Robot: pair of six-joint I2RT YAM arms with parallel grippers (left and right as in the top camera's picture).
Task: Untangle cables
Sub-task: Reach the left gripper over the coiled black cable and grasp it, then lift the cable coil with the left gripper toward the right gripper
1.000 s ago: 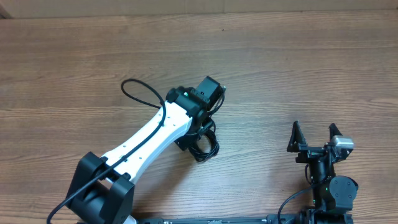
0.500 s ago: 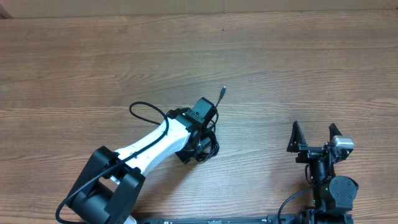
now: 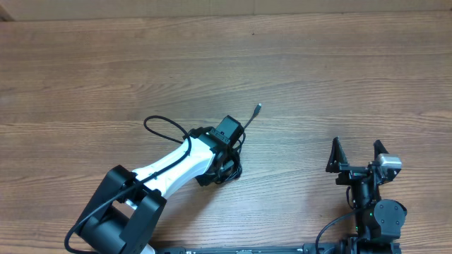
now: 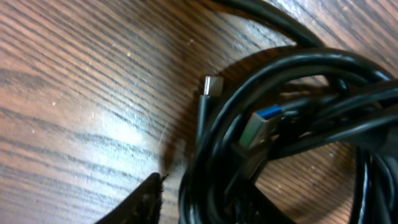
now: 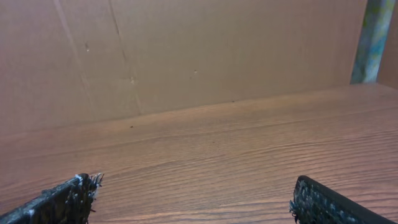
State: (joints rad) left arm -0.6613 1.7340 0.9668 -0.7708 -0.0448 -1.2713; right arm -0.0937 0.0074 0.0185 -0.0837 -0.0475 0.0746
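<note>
The cables (image 4: 311,56) lie in a tight coil on the table (image 3: 106,70), just below the centre of the overhead frame, under the left gripper (image 3: 224,164). I cannot tell whether it clamps a strand; only one fingertip (image 4: 140,205) shows, beside the coil. The right gripper (image 3: 357,152), lower right, stands spread and empty. The cords look light, limp and smooth, so likely to slip. The blue-tongued plug (image 4: 258,127) or the stray end (image 3: 258,107) probably offers a firmer hold.

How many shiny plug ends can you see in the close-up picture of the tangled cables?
2. A small silver plug sits at the tangle's upper left; a bigger plug with blue inside lies in the middle of the cables. More may hide under the loops.
</note>
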